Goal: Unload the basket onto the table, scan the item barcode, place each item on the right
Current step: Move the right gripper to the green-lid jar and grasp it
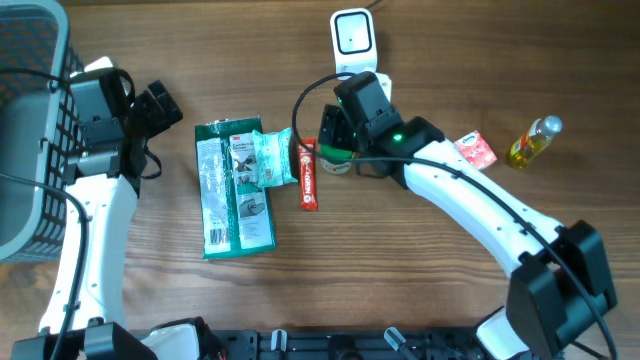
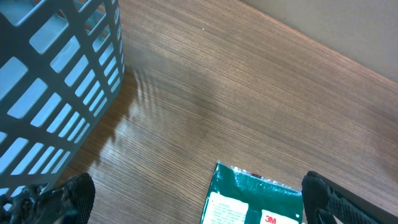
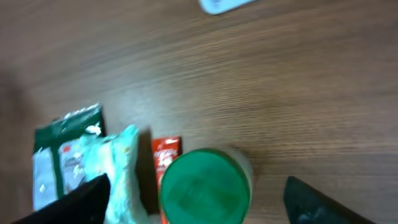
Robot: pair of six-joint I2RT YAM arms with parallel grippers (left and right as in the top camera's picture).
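A round jar with a green lid stands upright on the wooden table, beside a red bar. My right gripper hangs right over it, open, with one dark finger on each side and a gap to the lid on both. Seen from overhead, the right gripper covers most of the jar. The white scanner stands at the back of the table, just beyond it. My left gripper is open and holds nothing, near the top edge of a green 3M package.
A grey basket fills the far left. The green 3M package, a pale teal packet and the red bar lie mid-table. A small red-and-white packet and a yellow bottle sit at the right.
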